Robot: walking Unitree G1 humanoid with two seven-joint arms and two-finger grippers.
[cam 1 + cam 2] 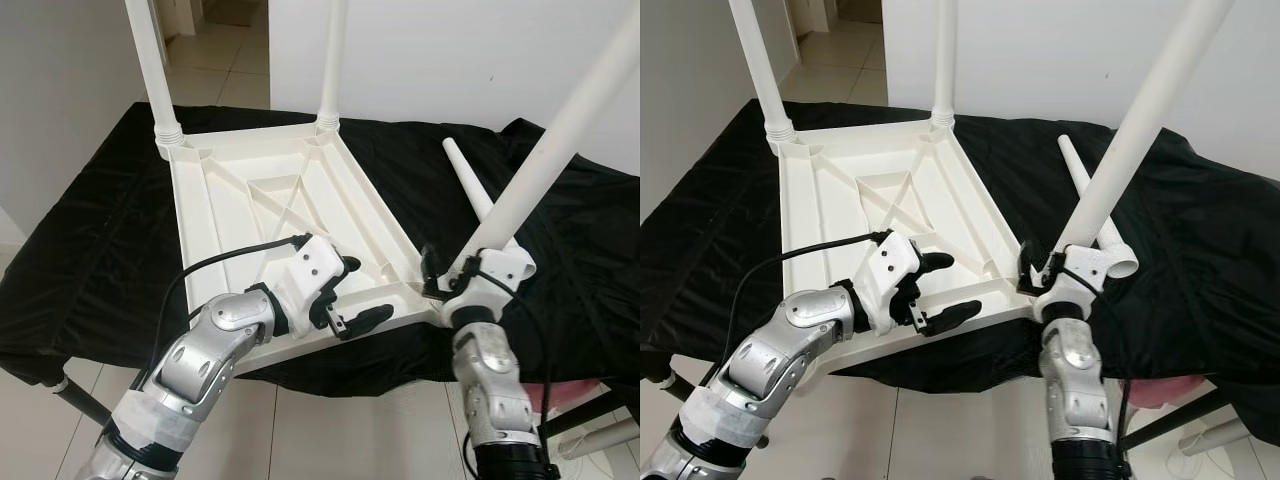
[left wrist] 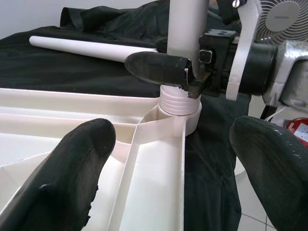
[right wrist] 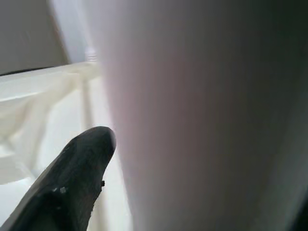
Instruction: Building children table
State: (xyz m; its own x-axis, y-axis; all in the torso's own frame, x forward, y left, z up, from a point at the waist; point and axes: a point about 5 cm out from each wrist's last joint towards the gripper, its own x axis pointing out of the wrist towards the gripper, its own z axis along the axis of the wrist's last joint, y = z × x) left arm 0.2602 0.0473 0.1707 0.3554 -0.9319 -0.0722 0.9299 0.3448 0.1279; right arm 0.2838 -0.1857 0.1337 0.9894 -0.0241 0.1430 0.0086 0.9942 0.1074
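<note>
A white plastic table top (image 1: 250,200) lies upside down on a black-draped table (image 1: 100,230). Two white legs (image 1: 150,60) (image 1: 333,60) stand upright in its far corners. My right gripper (image 1: 452,272) is open around a third leg (image 1: 560,130), which leans to the right with its threaded foot at the near right corner socket (image 2: 179,103). A loose fourth leg (image 1: 468,180) lies on the cloth behind that corner. My left gripper (image 1: 358,292) is open at the top's near edge, one finger (image 2: 82,163) over the inside and the other beyond the rim.
The cloth-covered table's near edge is just below my arms, with tiled floor beneath. A red object (image 1: 565,400) and a white tube (image 1: 600,438) sit low at the right. A fan (image 2: 281,17) stands past the right arm. A white wall is behind the table.
</note>
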